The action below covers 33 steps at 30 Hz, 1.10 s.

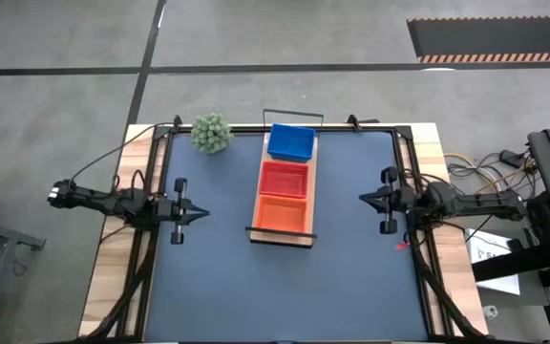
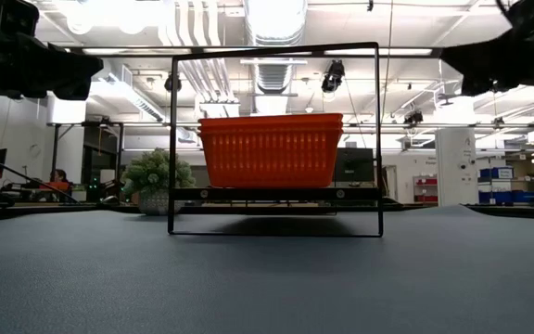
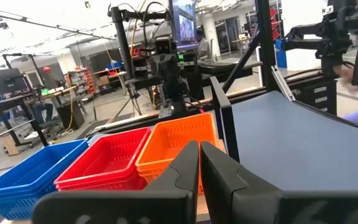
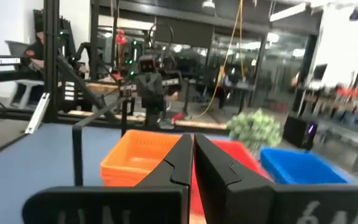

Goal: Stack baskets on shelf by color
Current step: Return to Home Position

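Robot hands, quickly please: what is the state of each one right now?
Left hand: closed, empty, left of the long light-wood plank shelf.
Right hand: closed, empty, right of that shelf.

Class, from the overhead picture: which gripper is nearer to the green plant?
Left. The left gripper sits on the same side of the shelf as the plant; the right gripper is across the shelf, farther off.
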### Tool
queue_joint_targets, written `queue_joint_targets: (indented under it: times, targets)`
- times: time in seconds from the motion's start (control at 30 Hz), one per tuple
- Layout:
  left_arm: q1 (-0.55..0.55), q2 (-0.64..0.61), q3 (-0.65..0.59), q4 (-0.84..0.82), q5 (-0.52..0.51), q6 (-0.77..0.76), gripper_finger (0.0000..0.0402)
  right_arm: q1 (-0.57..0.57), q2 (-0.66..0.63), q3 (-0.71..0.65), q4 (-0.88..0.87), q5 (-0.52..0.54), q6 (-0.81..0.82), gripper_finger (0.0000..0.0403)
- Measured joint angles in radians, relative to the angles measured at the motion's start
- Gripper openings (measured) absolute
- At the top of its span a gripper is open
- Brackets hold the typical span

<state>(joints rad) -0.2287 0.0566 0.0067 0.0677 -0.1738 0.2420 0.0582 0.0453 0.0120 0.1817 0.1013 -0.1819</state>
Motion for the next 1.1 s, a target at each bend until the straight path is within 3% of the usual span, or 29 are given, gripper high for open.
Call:
queue_joint_targets:
  times: [0.3,1.1]
  targets:
    - [0.0,0.009,-0.001,-0.001,0.0,0.0,0.0,0.0,0.003,0.0,-0.016,0.003,0.19,0.0009]
    - [0.0,0.007,-0.002,0.0,0.001,0.001,0.0,0.0,0.003,-0.001,-0.016,0.004,0.171,0.0009]
